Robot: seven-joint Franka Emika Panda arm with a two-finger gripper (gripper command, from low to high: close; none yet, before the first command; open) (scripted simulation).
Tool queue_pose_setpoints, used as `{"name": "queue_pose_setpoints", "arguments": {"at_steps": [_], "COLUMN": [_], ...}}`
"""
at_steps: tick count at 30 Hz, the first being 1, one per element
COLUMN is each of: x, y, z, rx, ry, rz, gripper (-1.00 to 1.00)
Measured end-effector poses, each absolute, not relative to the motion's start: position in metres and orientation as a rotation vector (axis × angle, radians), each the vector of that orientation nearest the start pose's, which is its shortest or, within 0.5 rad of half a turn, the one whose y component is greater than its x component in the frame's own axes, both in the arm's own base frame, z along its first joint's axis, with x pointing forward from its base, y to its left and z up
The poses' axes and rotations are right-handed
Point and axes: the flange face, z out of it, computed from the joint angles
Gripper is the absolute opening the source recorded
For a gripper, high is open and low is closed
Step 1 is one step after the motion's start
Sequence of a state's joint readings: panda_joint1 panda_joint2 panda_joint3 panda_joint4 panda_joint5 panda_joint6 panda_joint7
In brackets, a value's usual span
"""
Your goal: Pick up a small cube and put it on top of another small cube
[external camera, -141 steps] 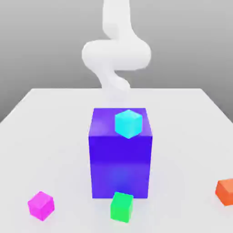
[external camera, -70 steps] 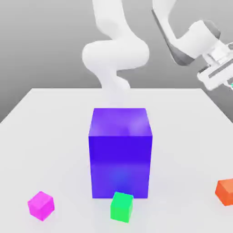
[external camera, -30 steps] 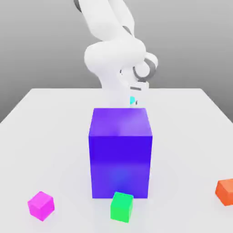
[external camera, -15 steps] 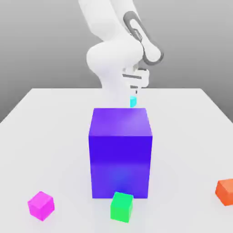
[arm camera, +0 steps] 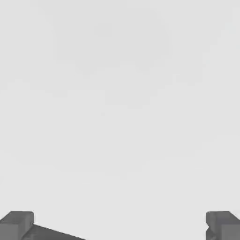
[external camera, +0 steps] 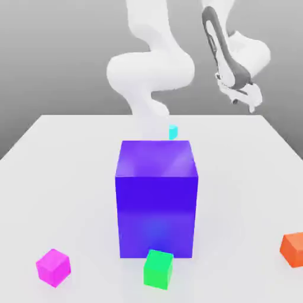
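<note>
Magenta-pink small plain cube (external camera: 53,267) sits untouched at the desk's (external camera: 71,177) near edge, toward the exterior view's left, well apart from the small bright green cube (external camera: 158,268) before the big blue-violet cube (external camera: 157,198). Your gripper (external camera: 244,100) has swung from behind that block up to the exterior view's right, jaws wide and empty, the small cyan cube (external camera: 172,131) left behind. You're now free to start the real pick.

table (external camera: 71,177): matt, smooth, pale grey | big cube (external camera: 156,201): glossy, smooth, blue-violet | pink cube (external camera: 53,267), green cube (external camera: 158,269): plain, smooth, matt | arm (external camera: 151,65): smooth white casing, soft sheen | fingertips (arm camera: 17,224): dull dark grey
</note>
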State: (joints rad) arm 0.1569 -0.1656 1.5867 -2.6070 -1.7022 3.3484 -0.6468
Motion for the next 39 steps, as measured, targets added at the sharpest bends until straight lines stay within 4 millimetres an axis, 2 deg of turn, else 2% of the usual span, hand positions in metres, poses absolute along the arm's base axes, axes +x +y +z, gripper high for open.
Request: {"name": "queue_pose_setpoints", "arguments": {"at_steps": [4, 6, 8, 12, 15, 17, 20, 23, 25, 28, 31, 34, 37, 39], "x": [-0.077, -0.023, 0.040, 0.148, 0.227, 0.271, 0.334, 0.393, 0.425, 0.459, 0.476, 0.480, 0.470, 0.456], "y": [0.406, 0.421, 0.428, 0.420, 0.394, 0.372, 0.327, 0.264, 0.216, 0.142, 0.067, -0.008, -0.083, -0.134], "z": [0.276, 0.282, 0.288, 0.296, 0.298, 0.298, 0.295, 0.289, 0.282, 0.271, 0.258, 0.243, 0.226, 0.213], "rx": [-1.120, -0.924, -0.710, -0.364, -0.113, 0.031, 0.251, 0.491, 0.650, 0.872, 1.085, 1.298, 1.519, 1.675], "ry": [2.613, 2.638, 2.657, 2.666, 2.664, 2.662, 2.659, 2.650, 2.642, 2.629, 2.614, 2.594, 2.567, 2.543], "rz": [0.759, 0.751, 0.725, 0.652, 0.576, 0.523, 0.433, 0.335, 0.271, 0.186, 0.115, 0.058, 0.019, 0.005], "gripper": [1.00, 1.00, 1.00, 1.00, 1.00, 1.00, 1.00, 1.00, 1.00, 1.00, 1.00, 1.00, 1.00, 1.00]}}
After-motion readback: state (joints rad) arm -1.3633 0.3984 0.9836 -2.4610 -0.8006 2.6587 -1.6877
